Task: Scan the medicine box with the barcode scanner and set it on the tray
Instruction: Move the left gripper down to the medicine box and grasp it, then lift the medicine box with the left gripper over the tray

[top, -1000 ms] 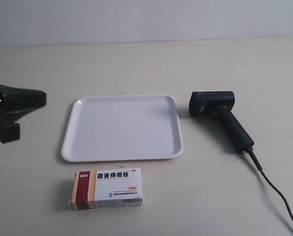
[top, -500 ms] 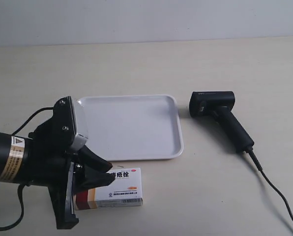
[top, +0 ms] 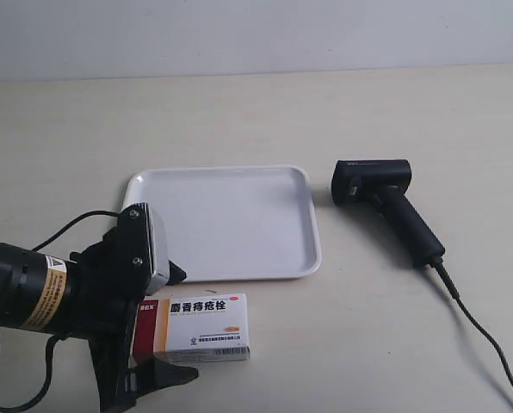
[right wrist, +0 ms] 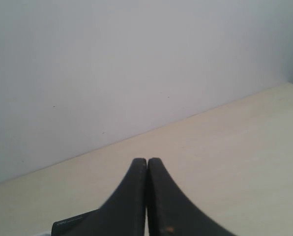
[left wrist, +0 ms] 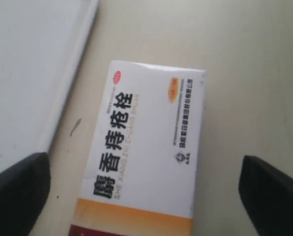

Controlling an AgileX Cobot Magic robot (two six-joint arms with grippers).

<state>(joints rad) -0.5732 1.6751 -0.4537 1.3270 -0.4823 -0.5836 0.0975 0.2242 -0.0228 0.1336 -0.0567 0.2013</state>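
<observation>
The medicine box (top: 200,327) lies flat on the table just in front of the tray (top: 222,219), striped end toward the arm at the exterior view's left. That arm carries my left gripper (top: 189,324), which is open, with one finger on each long side of the box's striped end. In the left wrist view the box (left wrist: 146,147) lies between the two dark fingertips (left wrist: 18,194), apart from both. The barcode scanner (top: 381,202) lies on the table beside the tray. My right gripper (right wrist: 146,161) is shut, empty and raised, with the scanner's head (right wrist: 70,226) ahead of it on the table.
The scanner's black cable (top: 480,335) trails from the handle to the front corner of the table. The tray's rim (left wrist: 70,98) runs close along one side of the box. A pale wall stands behind the table.
The left arm swung in from the exterior view's left edge to the box. Its open fingers have dropped lower and now stand on either side of the box's striped end.
</observation>
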